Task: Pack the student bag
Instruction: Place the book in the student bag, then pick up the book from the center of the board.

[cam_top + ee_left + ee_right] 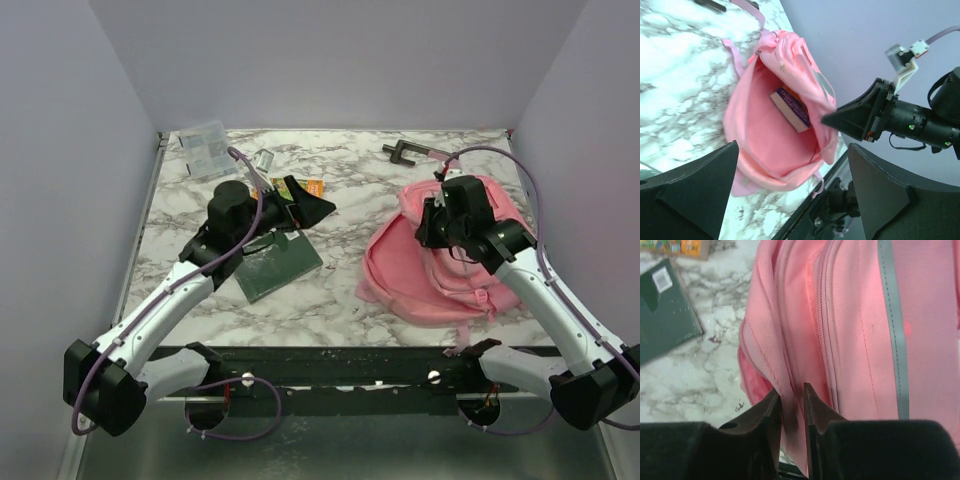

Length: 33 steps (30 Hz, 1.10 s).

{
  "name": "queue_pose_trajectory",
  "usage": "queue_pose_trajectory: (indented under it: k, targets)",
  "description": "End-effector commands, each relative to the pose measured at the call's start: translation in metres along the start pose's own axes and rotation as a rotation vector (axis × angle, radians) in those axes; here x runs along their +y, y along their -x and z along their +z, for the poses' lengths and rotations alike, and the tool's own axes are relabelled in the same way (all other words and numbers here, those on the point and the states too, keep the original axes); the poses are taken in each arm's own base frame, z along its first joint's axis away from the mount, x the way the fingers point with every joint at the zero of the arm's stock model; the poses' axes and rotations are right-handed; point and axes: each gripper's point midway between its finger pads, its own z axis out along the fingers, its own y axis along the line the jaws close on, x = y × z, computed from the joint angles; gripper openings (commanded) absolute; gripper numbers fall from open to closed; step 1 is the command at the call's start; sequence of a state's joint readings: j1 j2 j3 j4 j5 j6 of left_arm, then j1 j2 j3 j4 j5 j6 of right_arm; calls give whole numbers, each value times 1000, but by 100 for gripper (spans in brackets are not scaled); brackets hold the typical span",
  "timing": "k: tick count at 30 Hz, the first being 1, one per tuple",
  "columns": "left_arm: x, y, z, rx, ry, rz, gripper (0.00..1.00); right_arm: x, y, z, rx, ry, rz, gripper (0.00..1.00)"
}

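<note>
**Right jaws nip the bag's rim; left jaws wide and empty**

The right gripper [790, 407] has its jaws almost together, with a fold of pink cloth from the mouth edge of the student bag [860, 330] caught between them. The left gripper [792, 147] hangs above the marble table [350, 290] with its jaws spread wide and nothing in them.

The bag lies on the right half of the table, under the right arm. In the left wrist view its mouth gapes open. Inside lies one flat box [792, 110] with a purple face and pale edges; its print is too blurred to read.

To the bag's left, apart from it, a dark green book [280, 262] lies flat. It bears a small white sticker [662, 279] whose marks cannot be read. Beyond the book is an orange pack [315, 187] with bright print, also unreadable. A clear plastic case [205, 148] sits at the far left corner.
</note>
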<state>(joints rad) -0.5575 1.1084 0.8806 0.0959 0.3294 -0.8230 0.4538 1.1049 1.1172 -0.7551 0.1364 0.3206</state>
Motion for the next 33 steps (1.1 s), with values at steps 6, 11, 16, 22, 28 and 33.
queue_pose_trajectory:
  k: [6, 11, 16, 22, 28, 33]
  targets:
    - [67, 0, -59, 20, 261, 113, 95, 41, 3, -6, 17, 220, 70, 61]
    - [137, -19, -83, -10, 511, -10, 95, 76, 15, 6, 39, 357, 116, 67]
    - [181, -33, -113, -96, 689, -103, 96, 139, 5, 30, 87, 560, 151, 68]
    - [212, -51, -138, -234, 788, -248, 98, 192, -28, 73, 204, 656, 153, 68]
    - [234, -78, -138, -213, 814, -345, 98, 213, -53, 108, 279, 676, 171, 68]
    - [247, -95, -130, -141, 829, -391, 99, 212, -75, 135, 330, 647, 180, 67]
